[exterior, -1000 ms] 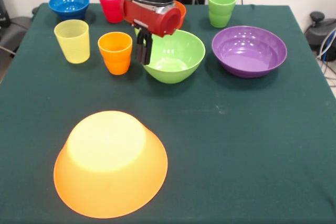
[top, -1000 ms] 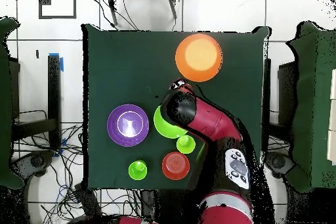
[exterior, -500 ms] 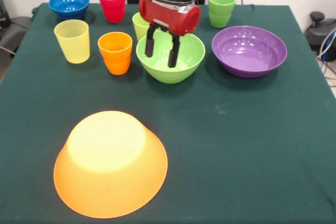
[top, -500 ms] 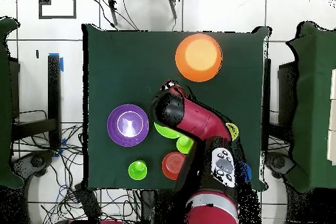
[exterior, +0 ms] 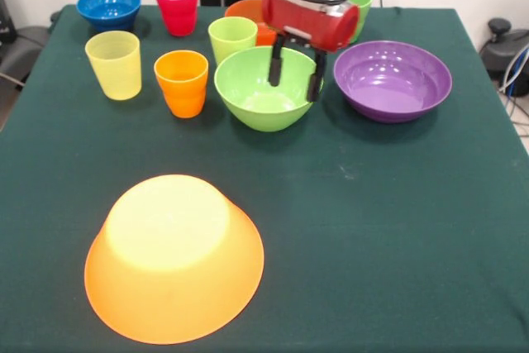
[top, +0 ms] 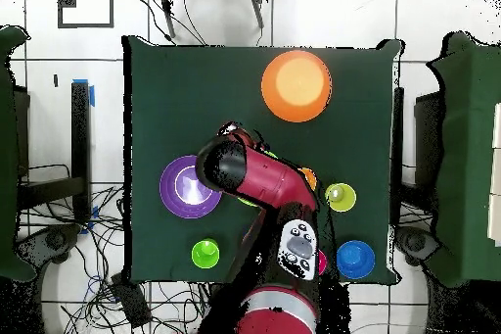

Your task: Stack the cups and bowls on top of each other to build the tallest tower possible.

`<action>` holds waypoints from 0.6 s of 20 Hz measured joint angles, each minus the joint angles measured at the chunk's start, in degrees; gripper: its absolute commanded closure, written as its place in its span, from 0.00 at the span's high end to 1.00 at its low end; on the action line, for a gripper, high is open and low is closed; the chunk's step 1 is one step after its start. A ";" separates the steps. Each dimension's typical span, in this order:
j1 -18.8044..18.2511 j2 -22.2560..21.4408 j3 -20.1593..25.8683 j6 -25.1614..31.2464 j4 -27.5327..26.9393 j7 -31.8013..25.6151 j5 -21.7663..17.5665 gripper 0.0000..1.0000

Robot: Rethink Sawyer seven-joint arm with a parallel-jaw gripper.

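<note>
Front view: tool (exterior: 293, 73) hung over right side of lime green bowl (exterior: 256, 93), fingers apart, empty, one fingertip (exterior: 314, 91) at bowl's right rim. Purple bowl (exterior: 393, 80) right of it; orange cup (exterior: 182, 82) and yellow cup (exterior: 114, 64) left; lime cup (exterior: 232, 39) and small orange-red bowl (exterior: 246, 12) behind; large orange bowl (exterior: 173, 258) upside down, well in front.

Overhead view: arm (top: 256, 178) covered lime green bowl; purple bowl (top: 182, 189) just beside arm; large orange bowl (top: 296, 85) apart on table (top: 176, 95).

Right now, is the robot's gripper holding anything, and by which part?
Nothing is held. The open black gripper hangs over the right rim of the medium lime green plastic bowl.
</note>
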 measured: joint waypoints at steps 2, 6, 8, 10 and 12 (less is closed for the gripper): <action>1.05 0.00 -0.03 0.01 0.22 1.19 1.15 1.00; 3.41 0.06 -0.25 0.02 0.45 4.46 3.25 1.00; 4.12 0.09 -0.27 0.02 0.50 5.70 3.90 1.00; 4.78 0.15 -0.31 0.01 0.53 6.86 4.55 1.00; 5.54 0.22 -0.38 0.01 0.57 8.09 5.12 1.00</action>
